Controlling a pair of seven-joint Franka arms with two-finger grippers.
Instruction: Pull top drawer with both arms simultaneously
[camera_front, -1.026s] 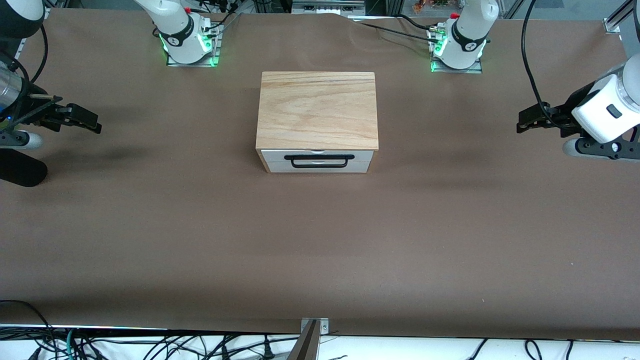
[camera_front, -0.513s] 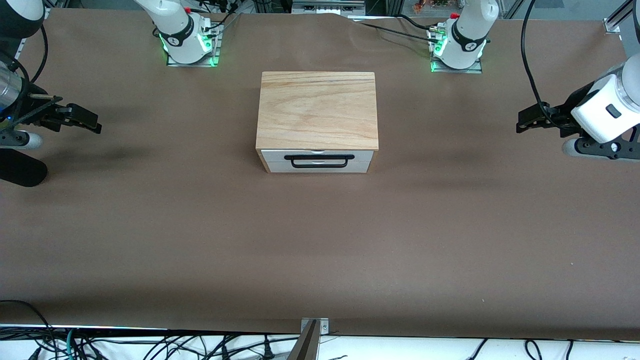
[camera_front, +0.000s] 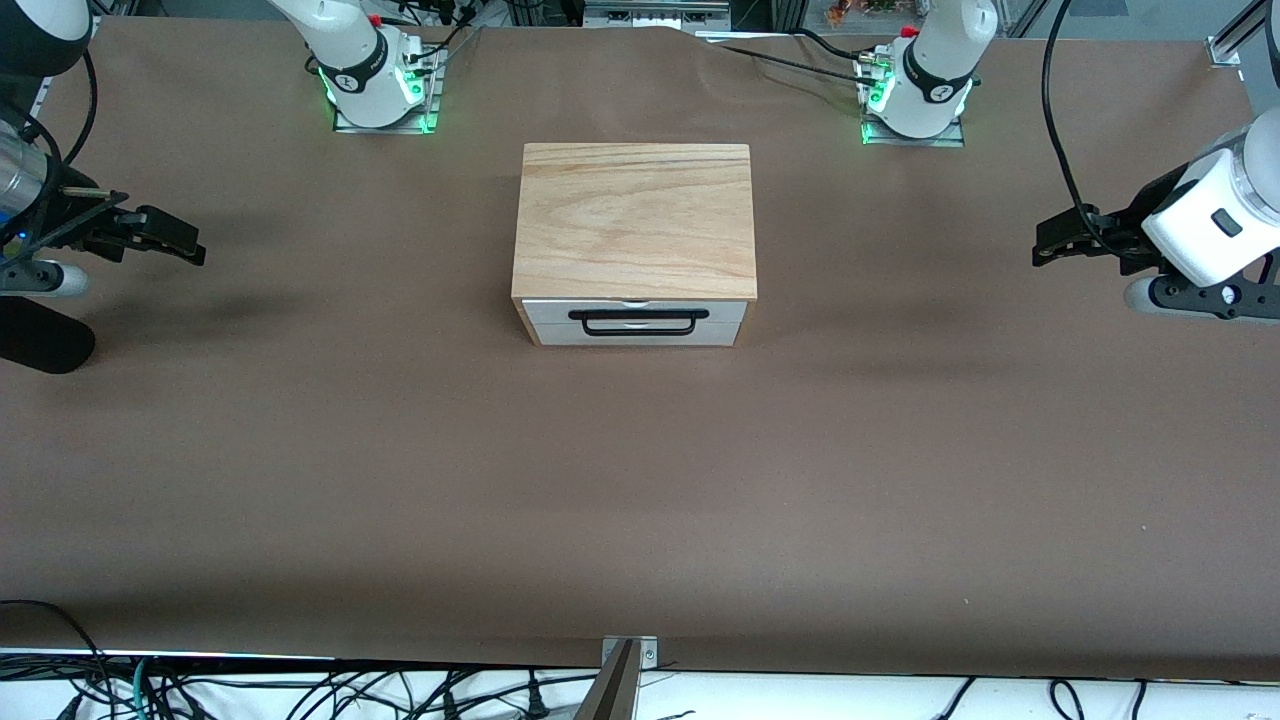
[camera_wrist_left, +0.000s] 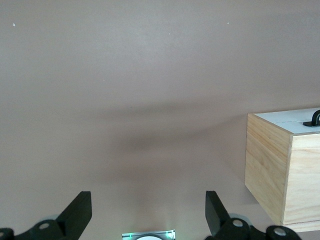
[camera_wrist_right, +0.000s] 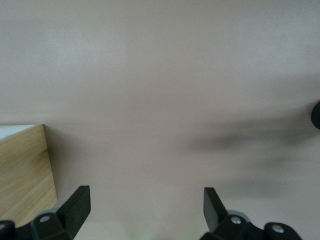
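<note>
1. Top drawer (camera_front: 636, 310) is the task's thing, but the biggest item is the table (camera_front: 640, 480): one wide brown surface, mostly bare, with cables hanging along its edge nearest the front camera.
2. Left arm (camera_front: 1215, 225) comes in from the left arm's end of the table, white shell, black cable looping above it. Right arm (camera_front: 30, 200) mirrors it at the right arm's end.
3. Cabinet (camera_front: 634, 225) stands at mid-table, between the two green-lit arm bases (camera_front: 380, 85) and nearer the front camera than they are. Pale grained wooden top slab; wooden side wall shows in both wrist views.
4. Top drawer again: shut flush in the cabinet's front, which faces the front camera. White panel, small notch in its top edge, a second white panel just below it.
5. Left gripper (camera_front: 1050, 243) hangs over bare table, well apart from the cabinet, fingers spread wide with nothing between them; the left wrist view shows brown surface in the gap.
6. Right gripper (camera_front: 185, 245) hangs over bare table toward the right arm's end, well apart from the cabinet, also released and empty.
7. Black wire handle (camera_front: 637, 322) runs wide across the drawer front; neither gripper touches it.
</note>
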